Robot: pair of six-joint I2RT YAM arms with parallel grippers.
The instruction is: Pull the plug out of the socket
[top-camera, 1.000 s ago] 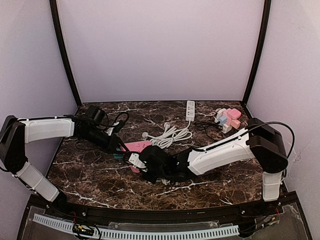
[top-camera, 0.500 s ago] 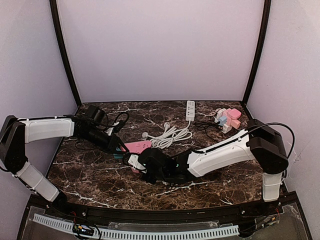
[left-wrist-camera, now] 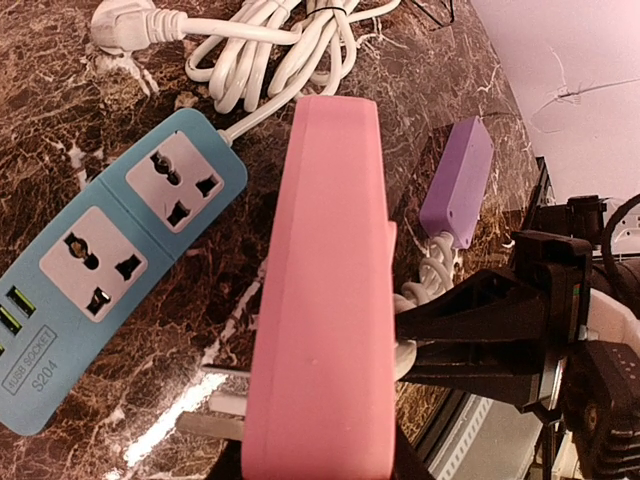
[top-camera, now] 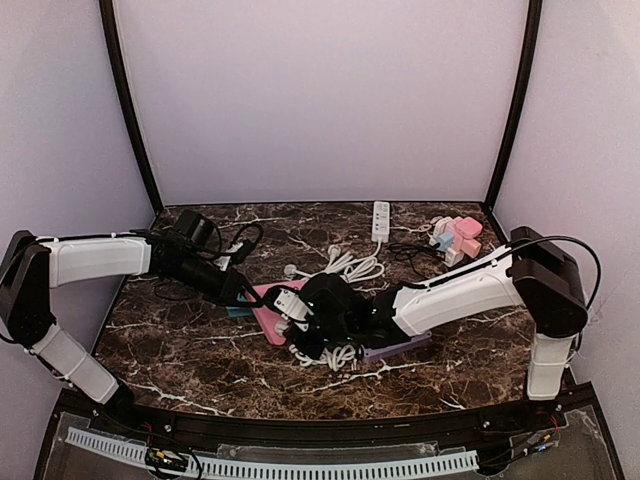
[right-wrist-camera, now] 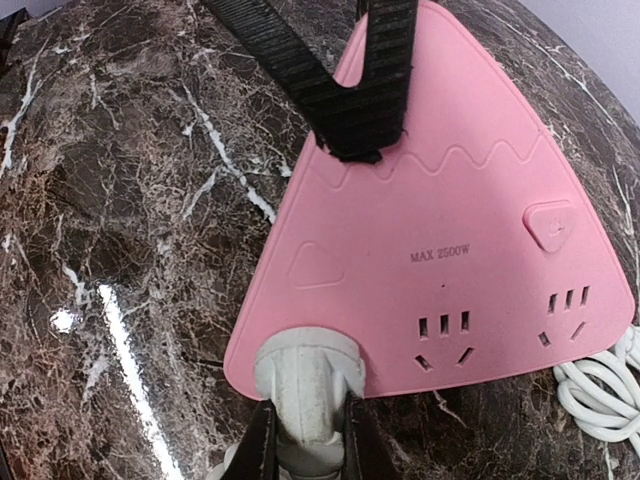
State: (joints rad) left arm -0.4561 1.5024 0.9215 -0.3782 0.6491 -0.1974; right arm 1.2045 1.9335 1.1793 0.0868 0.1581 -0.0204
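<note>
The pink triangular socket (right-wrist-camera: 430,220) (left-wrist-camera: 320,300) (top-camera: 266,301) is tipped up on edge off the marble table. My left gripper (left-wrist-camera: 320,472) (top-camera: 246,291) is shut on its narrow end, and its black fingers (right-wrist-camera: 350,100) clamp the top corner in the right wrist view. A white plug (right-wrist-camera: 305,385) (left-wrist-camera: 408,350) (top-camera: 290,302) sits against the socket's face at one lower corner. My right gripper (right-wrist-camera: 308,412) (top-camera: 298,312) is shut on the plug's body. Metal prongs (left-wrist-camera: 215,400) stick out from the socket's back.
A blue power strip (left-wrist-camera: 110,290) lies flat beside the pink socket. A purple strip (left-wrist-camera: 458,185) (top-camera: 400,346) lies under the right arm. Coiled white cable (left-wrist-camera: 270,50) (top-camera: 345,268), a white strip (top-camera: 380,220) and pink-white adapters (top-camera: 456,238) lie further back.
My right gripper has turned a little with the plug in its grip. The pink socket has tilted up between both grippers, and the purple strip now shows.
</note>
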